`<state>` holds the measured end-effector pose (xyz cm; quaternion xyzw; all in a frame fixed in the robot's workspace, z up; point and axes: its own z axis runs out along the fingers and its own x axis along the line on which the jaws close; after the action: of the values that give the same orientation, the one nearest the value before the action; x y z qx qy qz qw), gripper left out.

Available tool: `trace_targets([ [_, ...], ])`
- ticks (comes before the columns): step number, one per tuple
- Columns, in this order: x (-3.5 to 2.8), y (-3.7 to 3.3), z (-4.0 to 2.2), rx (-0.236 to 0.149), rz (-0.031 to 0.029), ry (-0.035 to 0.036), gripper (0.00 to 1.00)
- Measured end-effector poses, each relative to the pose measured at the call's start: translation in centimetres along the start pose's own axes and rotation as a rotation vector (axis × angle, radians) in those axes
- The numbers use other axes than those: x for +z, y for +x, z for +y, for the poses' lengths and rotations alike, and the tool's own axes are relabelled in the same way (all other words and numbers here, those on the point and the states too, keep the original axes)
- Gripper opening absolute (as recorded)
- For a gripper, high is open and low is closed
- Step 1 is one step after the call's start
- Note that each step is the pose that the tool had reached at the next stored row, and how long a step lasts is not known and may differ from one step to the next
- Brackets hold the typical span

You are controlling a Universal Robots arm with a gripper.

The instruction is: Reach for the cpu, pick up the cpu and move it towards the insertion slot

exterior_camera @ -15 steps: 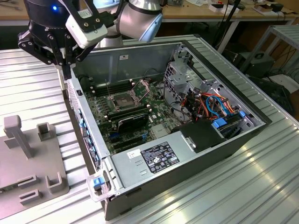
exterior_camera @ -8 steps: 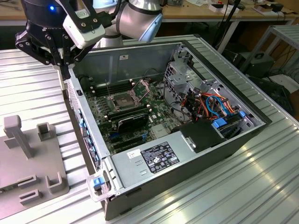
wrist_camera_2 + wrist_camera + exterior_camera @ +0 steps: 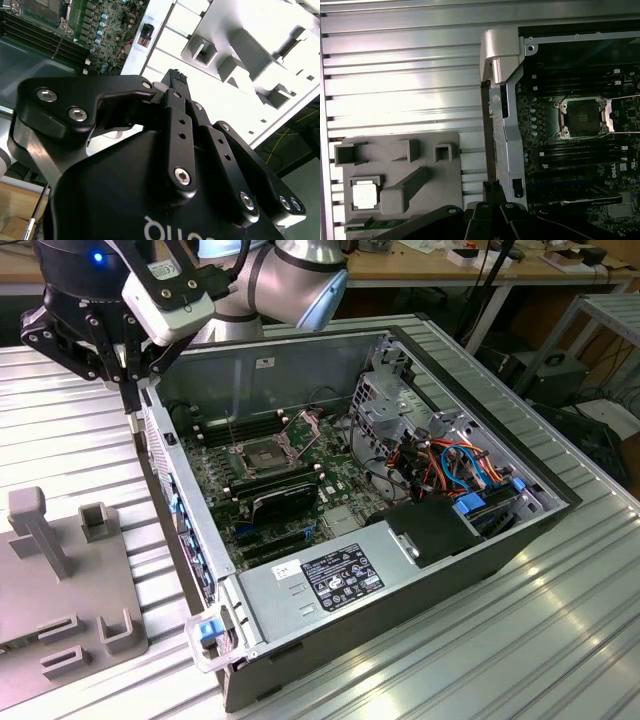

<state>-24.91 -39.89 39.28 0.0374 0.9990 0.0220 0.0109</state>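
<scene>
Above the tabletop (image 3: 560, 640), just beside the wall of the open computer case (image 3: 270, 360), the gripper (image 3: 131, 405) hangs with jaws closed on nothing. Step in hand: the reach. Advice: clear the case wall, pass over the grey fixture plate (image 3: 447, 180), part the jaws, and come down square on the cpu (image 3: 366, 194). It lies flat in a recess there, well apart from the insertion slot (image 3: 582, 117). Surface: ribbed metal. Cluttered benches (image 3: 480, 265) stand behind.

The gripper (image 3: 131, 403) hangs over the open computer case's (image 3: 270, 365) edge, to the exterior view's left of the insertion slot (image 3: 262, 455).
</scene>
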Motion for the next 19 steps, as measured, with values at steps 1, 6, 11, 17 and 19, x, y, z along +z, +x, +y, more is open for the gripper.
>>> trace_targets([
  [1, 0.0, 0.08, -0.01, 0.0, -0.0001, 0.0, 0.11],
  [6, -0.01, 0.57, -0.04, 0.0, 0.0001, 0.0, 0.11],
  [11, -0.02, 0.98, -0.07, 0.0, 0.0005, 0.0001, 0.11],
  [17, -0.02, 1.41, -0.11, 0.0, 0.0013, 0.0, 0.11],
  [19, -0.02, 1.55, -0.12, 0.0, 0.0017, 0.0001, 0.11],
])
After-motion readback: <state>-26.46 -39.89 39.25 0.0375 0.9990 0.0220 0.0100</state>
